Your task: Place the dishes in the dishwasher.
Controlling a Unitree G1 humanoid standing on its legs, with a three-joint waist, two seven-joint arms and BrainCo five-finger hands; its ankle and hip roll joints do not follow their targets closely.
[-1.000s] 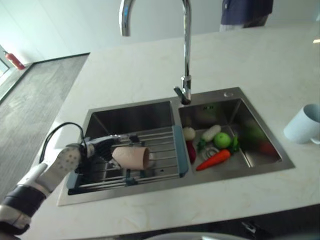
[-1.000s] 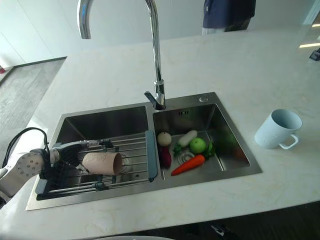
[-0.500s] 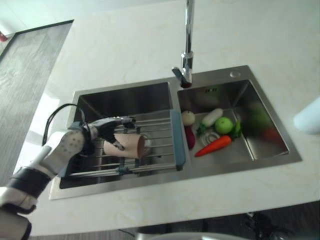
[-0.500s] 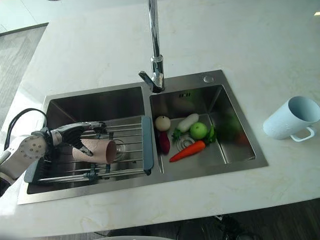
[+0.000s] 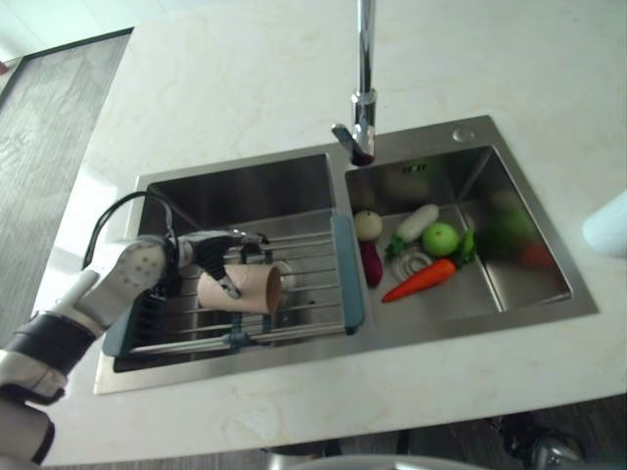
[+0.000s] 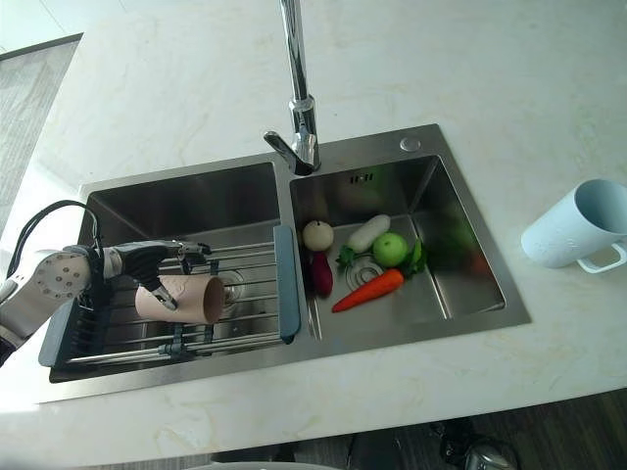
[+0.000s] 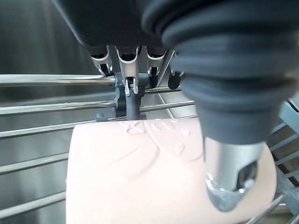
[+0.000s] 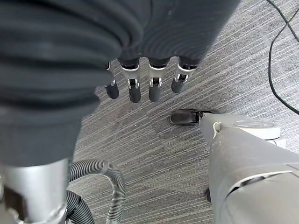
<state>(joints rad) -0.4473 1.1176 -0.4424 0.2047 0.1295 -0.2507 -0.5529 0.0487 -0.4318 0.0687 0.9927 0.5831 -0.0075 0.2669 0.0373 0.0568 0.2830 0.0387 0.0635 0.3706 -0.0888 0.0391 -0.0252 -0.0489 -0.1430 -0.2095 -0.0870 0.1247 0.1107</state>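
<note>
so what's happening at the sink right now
The robot's left hand is open against a pink cup lying on its side on the wire rack over the sink's left basin, thumb pressed on the cup's side. Toy vegetables, among them a carrot, lie in the right basin. A pale blue mug stands on the counter. The right hand hangs open over the floor.

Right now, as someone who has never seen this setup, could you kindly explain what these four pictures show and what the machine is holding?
Two pictures look down from a humanoid robot's head; the other two come from cameras on its wrists. The left hand is open against, but not holding, a pink cup lying on its side on a wire rack over the left basin of a steel sink. The right basin holds toy vegetables, including a carrot. A pale blue mug stands on the counter. The right hand hangs relaxed above the floor.
</note>
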